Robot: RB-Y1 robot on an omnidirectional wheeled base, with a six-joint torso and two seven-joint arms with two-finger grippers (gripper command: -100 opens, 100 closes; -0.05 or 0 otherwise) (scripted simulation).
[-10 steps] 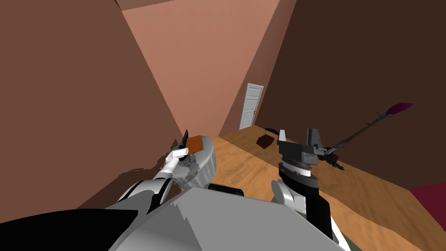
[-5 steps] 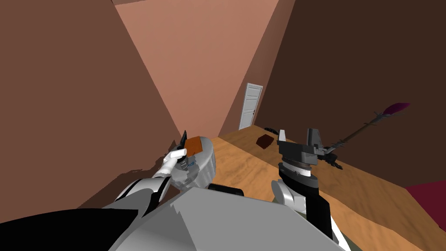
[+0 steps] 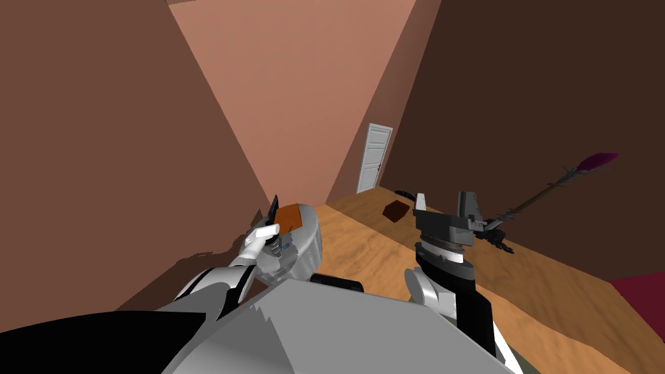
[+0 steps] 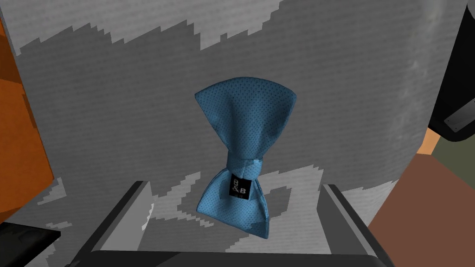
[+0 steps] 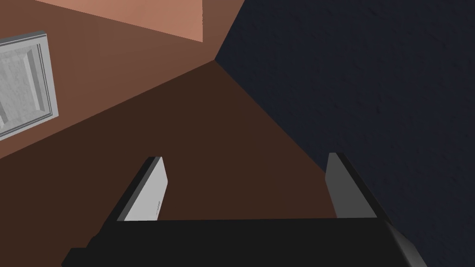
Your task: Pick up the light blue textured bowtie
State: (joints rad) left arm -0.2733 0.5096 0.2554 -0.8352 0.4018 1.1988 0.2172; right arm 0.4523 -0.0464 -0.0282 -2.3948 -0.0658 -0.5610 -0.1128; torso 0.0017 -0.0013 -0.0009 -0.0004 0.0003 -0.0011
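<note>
Left gripper (image 4: 234, 185): fingers spread wide, holding nothing, poised over the top of a round grey pouffe (image 3: 310, 241) with a woven-looking surface.

The light blue bowtie (image 4: 243, 139) lies flat on that top. Its nearer wing sits between the two fingers, clear of both, and its farther wing fans out beyond the fingertips. A small black label (image 4: 240, 186) marks the knot, roughly level with the fingertips.

Surroundings: an orange box (image 4: 18, 153) rests on the same top, off to one finger's outer side and apart from the bowtie.

Right gripper (image 3: 445, 202): raised above the wooden floor (image 3: 363, 240), blades apart and empty.

On the floor beyond are a dark brown box (image 3: 394, 210) and a long dark pole with a purple tip (image 3: 552, 185). A white door (image 3: 375, 158) stands closed in the far wall.
</note>
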